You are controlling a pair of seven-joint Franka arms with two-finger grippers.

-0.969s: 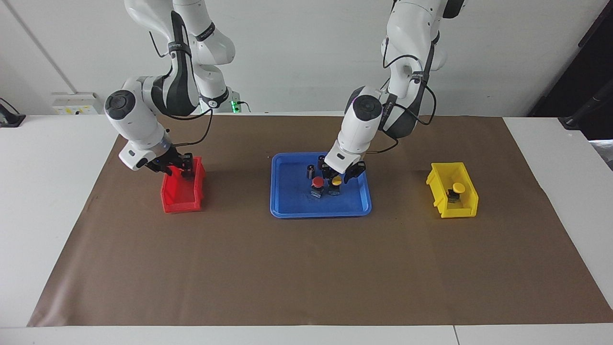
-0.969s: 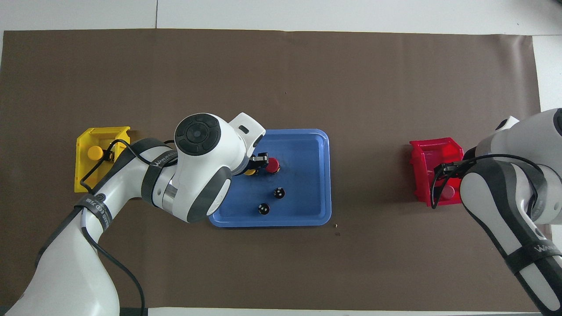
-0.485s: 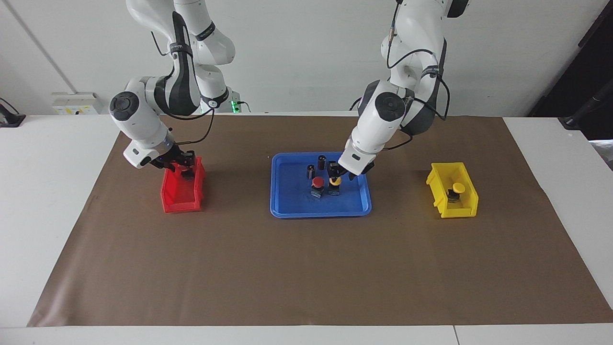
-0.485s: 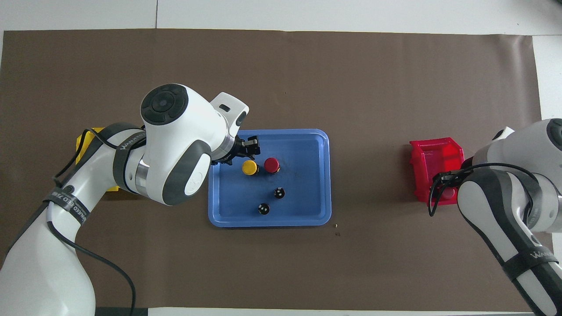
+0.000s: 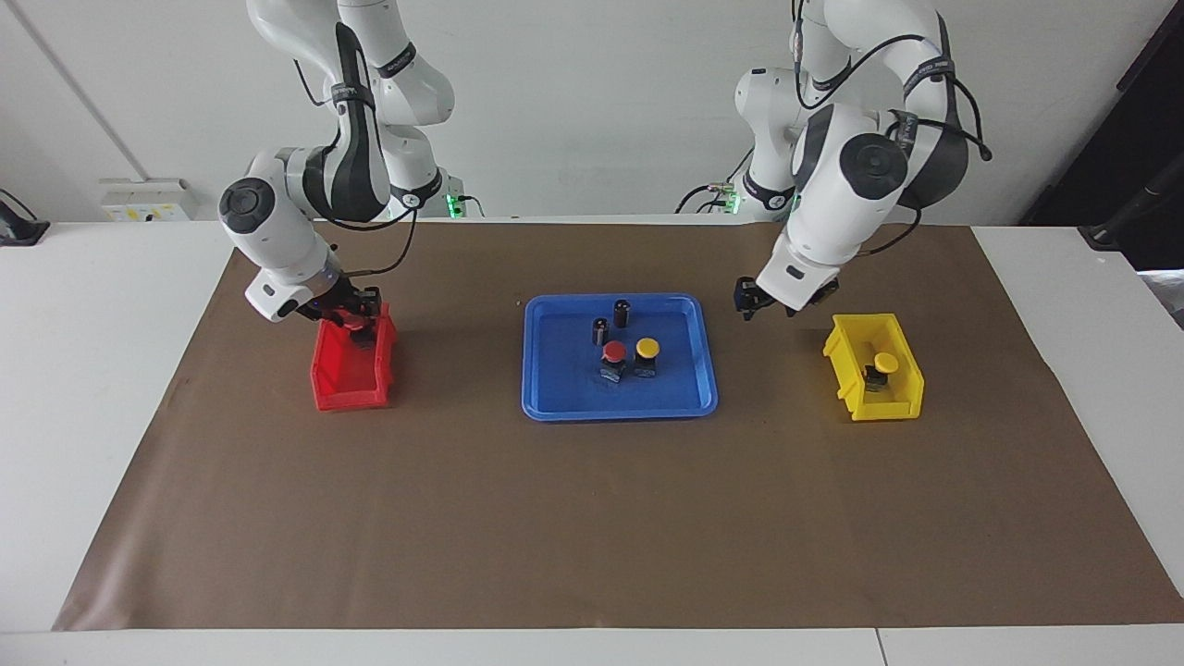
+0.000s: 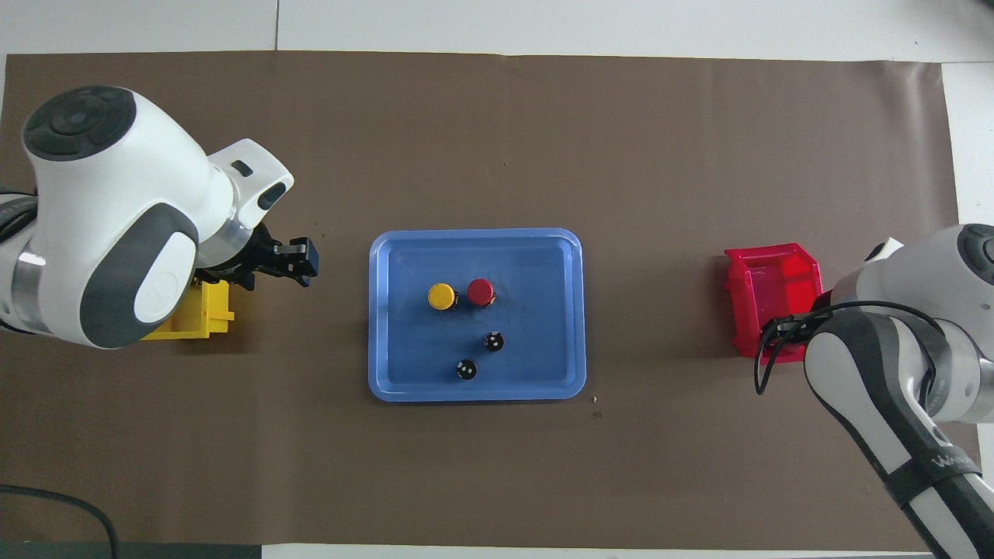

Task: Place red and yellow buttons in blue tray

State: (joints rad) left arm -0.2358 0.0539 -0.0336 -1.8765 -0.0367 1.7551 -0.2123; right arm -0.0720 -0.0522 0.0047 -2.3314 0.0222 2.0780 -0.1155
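Facing view: the tray (image 5: 546, 407) holds 1 red button (image 5: 613, 351) and 1 yellow one (image 5: 647, 348), upright and just beside each other. 2 dark cylinders (image 5: 610, 322) stand nearer the robots. The spare yellow button (image 5: 885, 363) sits in the yellow bin (image 5: 856, 407) toward the left arm's end.

The left gripper (image 5: 766, 302) hangs over the mat (image 5: 462, 509) between tray and yellow bin. Its fingers are apart and hold nothing, and it is near the spare yellow button but clear of it.

Fetching that button looks like the step in hand. To do it well:
- Centre over the cap first and keep the fingers wide.
- Drop straight between the bin walls.
- Close on the body under the cap, not on the cap's rounded edge.
- Lift clear of the rim before moving across.

The right gripper (image 5: 347, 319) is low at the end of the red bin (image 5: 351, 393) nearer the robots. I cannot tell whether it is apart or clamped on anything there, and no 2nd red button shows clearly.

Overhead view: the left gripper (image 6: 301, 261) covers bare mat between the tray (image 6: 388, 241) and the yellow bin (image 6: 194, 318), with a gap between its fingertips. That arm hides most of the bin and the spare yellow button. The right arm covers its own gripper at the red bin (image 6: 769, 272). In the tray, the 2 buttons lie farther from the robots than the cylinders.
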